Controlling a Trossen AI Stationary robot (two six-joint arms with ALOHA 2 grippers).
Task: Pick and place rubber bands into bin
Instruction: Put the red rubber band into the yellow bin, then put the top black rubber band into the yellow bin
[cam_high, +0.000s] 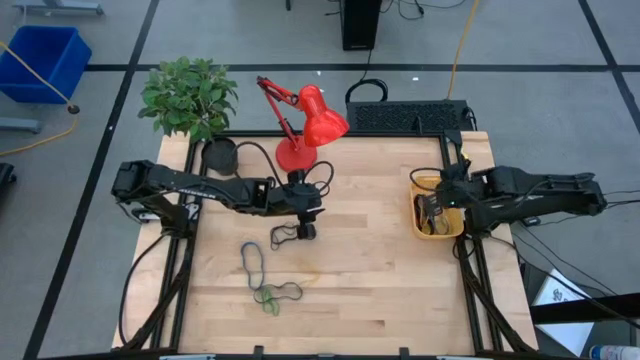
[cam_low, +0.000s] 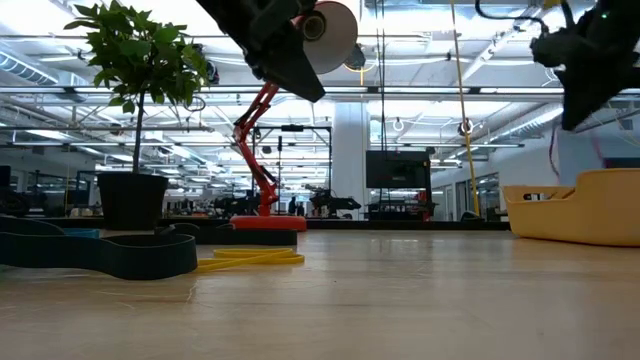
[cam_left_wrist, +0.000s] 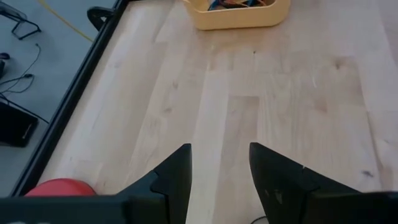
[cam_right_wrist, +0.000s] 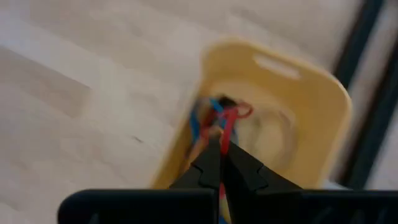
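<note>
The yellow bin (cam_high: 438, 228) stands at the table's right side and holds blue and orange rubber bands (cam_right_wrist: 205, 124). My right gripper (cam_high: 432, 206) is over the bin, shut on a red rubber band (cam_right_wrist: 231, 118). My left gripper (cam_high: 306, 228) is open and empty above the table's middle, beside a black band (cam_high: 282, 236); its fingers (cam_left_wrist: 177, 177) show over bare wood. A dark blue band (cam_high: 251, 262), a green band (cam_high: 268, 298) and another black band (cam_high: 290, 291) lie flat on the table nearer the front. My right gripper pinches the red rubber band between its two shut fingers, on a strand (cam_right_wrist: 226, 142) right at the fingertips. The fingers point down into the bin from above. The band's looped end (cam_right_wrist: 241, 111) sticks out past the fingertips, over the bands in the bin.
A red desk lamp (cam_high: 305, 125) stands on the table's far edge beside a black plant pot (cam_high: 218, 155) with a green plant (cam_high: 188, 95). A keyboard (cam_high: 410, 117) lies behind the table. A blue crate (cam_high: 42, 62) sits on the floor at far left.
</note>
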